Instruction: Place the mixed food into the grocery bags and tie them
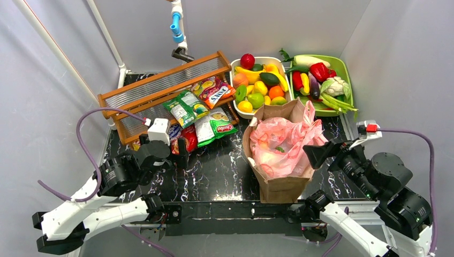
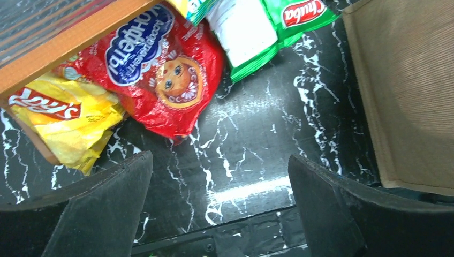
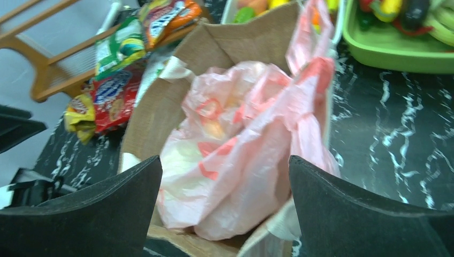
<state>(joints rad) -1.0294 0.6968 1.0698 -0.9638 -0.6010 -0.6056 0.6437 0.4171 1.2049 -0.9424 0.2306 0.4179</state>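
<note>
The brown paper bag (image 1: 278,184) stands upright at mid-table with the pink rose-printed plastic bag (image 1: 281,140) bunched inside it, one handle sticking up at the back right. A small green piece (image 1: 279,149) shows in the pink bag's mouth. My right gripper (image 1: 317,154) hovers open at the bag's right rim; its view shows the pink bag (image 3: 241,139) between and beyond the spread fingers (image 3: 107,209), which hold nothing. My left gripper (image 1: 180,154) stands open over bare table (image 2: 235,160), just short of a red snack packet (image 2: 155,69) and a yellow one (image 2: 69,120).
A wooden rack (image 1: 160,88) at the back left has several snack packets (image 1: 201,110) spilling from it. A white fruit basket (image 1: 233,92) and a green vegetable tray (image 1: 347,75) full of toy produce sit at the back. The paper bag's wall (image 2: 412,91) is to the left gripper's right.
</note>
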